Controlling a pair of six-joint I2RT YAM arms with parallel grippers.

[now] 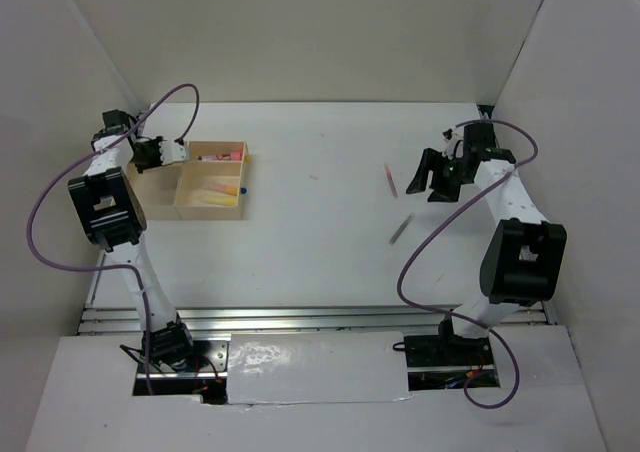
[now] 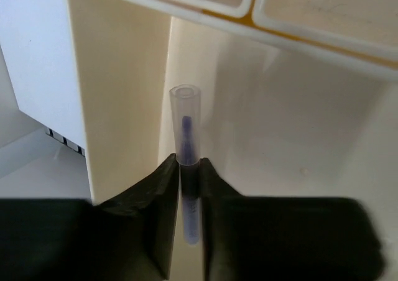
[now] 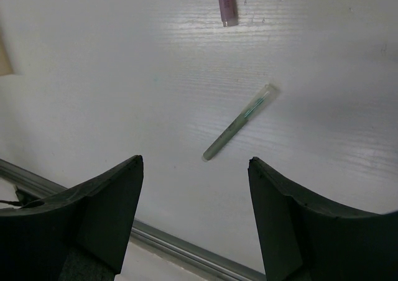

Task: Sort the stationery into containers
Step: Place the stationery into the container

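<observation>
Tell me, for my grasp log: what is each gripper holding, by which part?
Left gripper pinches a clear pen around mid-barrel; right gripper holds nothing.

A clear, smooth plastic pen (image 2: 185, 125) is seen against the pale wooden tray (image 2: 124, 76), whose walls are finished smooth and matt. The fingers (image 3: 106, 200) of the right gripper (image 3: 195, 163) are formed of matt black plastic. A faint sheen is shown by the white table (image 3: 112, 76).
</observation>
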